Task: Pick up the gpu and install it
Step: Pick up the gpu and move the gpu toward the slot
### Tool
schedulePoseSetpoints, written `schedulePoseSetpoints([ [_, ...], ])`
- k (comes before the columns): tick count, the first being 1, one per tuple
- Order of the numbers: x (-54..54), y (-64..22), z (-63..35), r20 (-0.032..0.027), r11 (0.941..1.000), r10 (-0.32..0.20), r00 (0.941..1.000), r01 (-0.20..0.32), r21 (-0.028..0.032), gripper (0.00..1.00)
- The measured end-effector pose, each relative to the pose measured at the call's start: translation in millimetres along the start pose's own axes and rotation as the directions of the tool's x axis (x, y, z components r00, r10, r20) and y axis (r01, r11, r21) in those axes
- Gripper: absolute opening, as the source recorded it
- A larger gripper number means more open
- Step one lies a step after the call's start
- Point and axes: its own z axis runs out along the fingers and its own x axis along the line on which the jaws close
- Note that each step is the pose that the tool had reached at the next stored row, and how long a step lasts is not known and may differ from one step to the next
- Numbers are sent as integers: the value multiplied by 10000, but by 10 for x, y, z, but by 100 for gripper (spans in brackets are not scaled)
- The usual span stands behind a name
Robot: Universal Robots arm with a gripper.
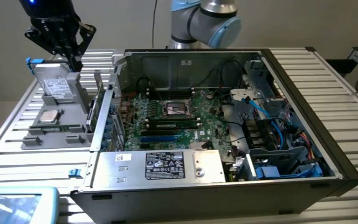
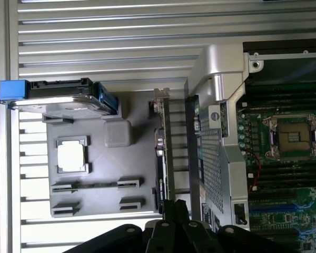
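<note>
The gpu (image 1: 93, 111) stands on its long edge in a slot at the side of the grey holder tray (image 1: 54, 135) nearest the computer case. In the wrist view I look down on the gpu (image 2: 160, 150) as a thin dark strip with its silver bracket at one end. My black gripper (image 1: 74, 59) hangs in the air over the tray's back end, above the gpu and a little off to its side. The gripper (image 2: 175, 204) is shut, fingers pressed together with nothing between them.
The tray (image 2: 89, 176) also holds a silver hard drive (image 1: 58, 87) with blue clips and a square CPU (image 1: 48, 116). The open computer case (image 1: 303, 116) with its green motherboard (image 1: 173, 116) lies right beside the tray. A slatted metal table (image 1: 328, 70) carries everything.
</note>
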Motion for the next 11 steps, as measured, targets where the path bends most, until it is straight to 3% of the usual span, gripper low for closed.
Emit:
schedulePoseSetpoints([
  [2, 2, 0, 1, 2, 10000, -1, 10000, 1, 0, 13],
  [5, 5, -1, 3, 2, 10000, -1, 10000, 1, -4, 31],
  [7, 11, -2, 11, 4, 10000, 0, 10000, 0, -11, 31],
  [8, 22, -3, 20, 12, 10000, -2, 10000, 2, -22, 38],
  [11, 63, -8, 59, 36, 9999, -85, 10000, 85, -67, 38],
])
